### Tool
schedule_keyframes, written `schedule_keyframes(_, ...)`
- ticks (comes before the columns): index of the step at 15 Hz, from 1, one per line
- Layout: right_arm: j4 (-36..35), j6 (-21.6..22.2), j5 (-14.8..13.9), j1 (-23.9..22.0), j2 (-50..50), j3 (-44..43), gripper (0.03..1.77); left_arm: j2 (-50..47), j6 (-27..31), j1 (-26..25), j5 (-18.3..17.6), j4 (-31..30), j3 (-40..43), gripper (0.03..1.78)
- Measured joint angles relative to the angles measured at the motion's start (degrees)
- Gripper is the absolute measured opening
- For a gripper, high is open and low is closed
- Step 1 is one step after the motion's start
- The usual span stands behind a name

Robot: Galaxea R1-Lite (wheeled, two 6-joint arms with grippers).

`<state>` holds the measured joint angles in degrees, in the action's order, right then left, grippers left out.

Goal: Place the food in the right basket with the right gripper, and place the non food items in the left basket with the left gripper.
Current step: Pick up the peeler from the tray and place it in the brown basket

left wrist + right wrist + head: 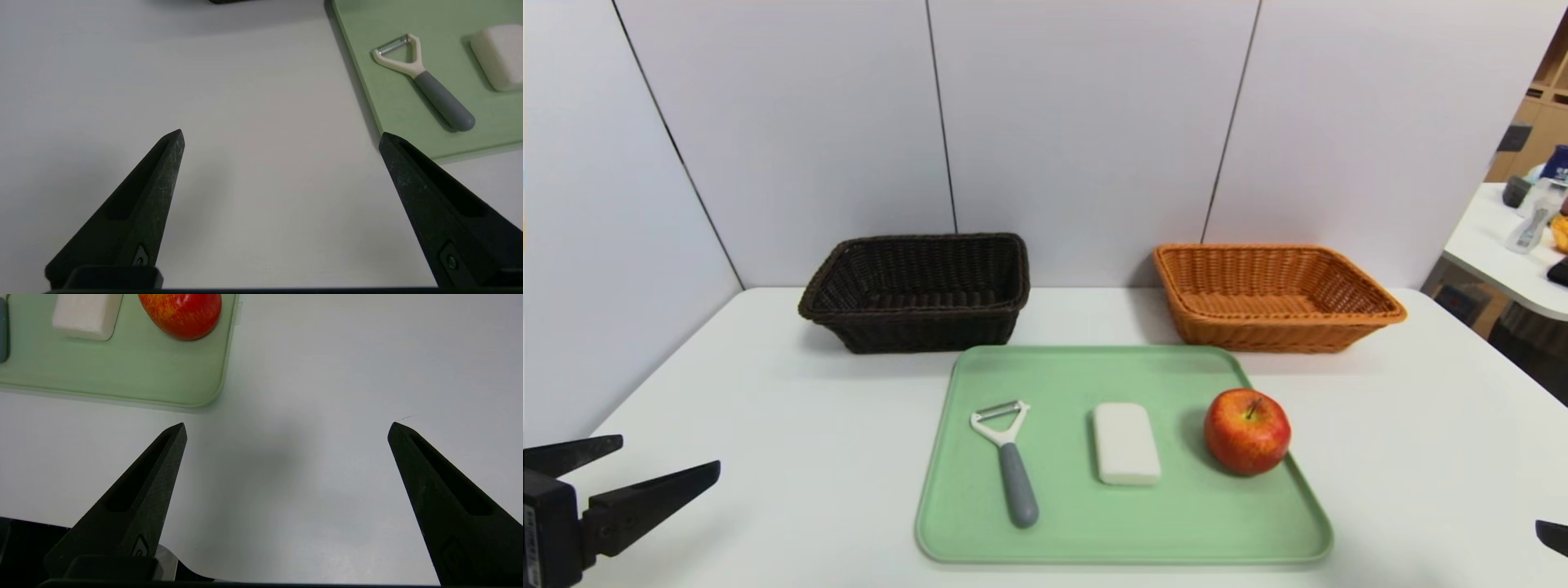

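Apple, peeler and soap bar lie apart on the green tray in the head view. The apple sits at the tray's right edge; the peeler lies near the left edge, the bar between them. Behind the tray, the dark basket stands at left and the orange basket at right, with bare table between them. Bare table also flanks the tray on both sides. The left gripper is over the table, left of the tray; only a tip of the right gripper shows at the right border.

Left wrist view: the fingers are spread wide, with nothing between them. The tray edge runs close to one fingertip.

Right wrist view: the fingers are spread wide and empty over bare table, clear of the tray's rounded corner.
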<state>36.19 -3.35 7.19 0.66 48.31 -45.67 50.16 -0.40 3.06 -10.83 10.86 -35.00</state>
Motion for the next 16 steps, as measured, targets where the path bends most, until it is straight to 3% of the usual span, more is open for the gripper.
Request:
schedule_keyframes(5, -3.0, -0.2, 4.5, 0.2, 8.4, -0.7, 1.7, 6.9, -0.1, 2.3, -7.1, 1.3, -4.4, 1.69)
schedule_keyframes(8, -7.6, -0.1, 6.3, 0.4, 15.7, -1.5, 1.7, 14.2, -0.1, 5.6, -9.0, 0.4, -7.5, 1.69)
schedule_keyframes(13, -9.4, 0.1, 6.3, 2.6, 24.0, -5.8, 1.7, 25.8, -0.5, 16.8, -8.9, -8.7, -9.7, 1.69)
schedule_keyframes(16, -9.5, 0.2, 4.9, 3.9, 26.9, -7.2, 1.7, 30.8, -3.9, 23.3, -4.3, -9.3, -12.3, 1.69)
